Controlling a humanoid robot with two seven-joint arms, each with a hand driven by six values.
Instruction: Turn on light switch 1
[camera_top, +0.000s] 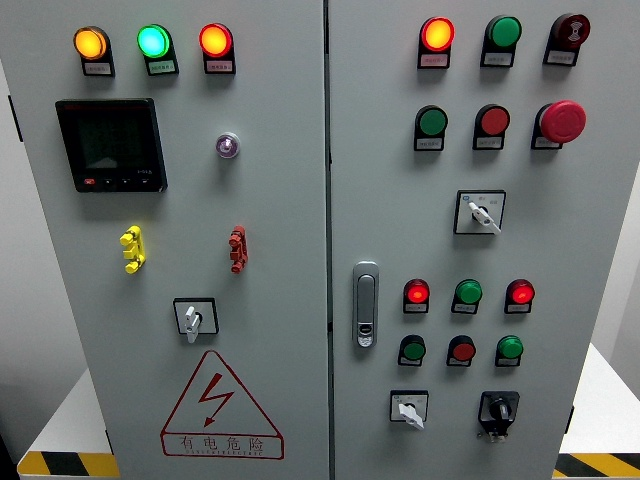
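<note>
No hand in view, so we can't tell its state. We take switch 1 as the rotary switch (193, 318) lower left panel: rigid, stiff; pinch the lever.

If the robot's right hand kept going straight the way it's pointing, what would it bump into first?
I can't tell: neither hand shows in the head view, so there's no pointing direction to follow. Only the grey cabinet with its lights, buttons and rotary switches is visible straight ahead.
</note>
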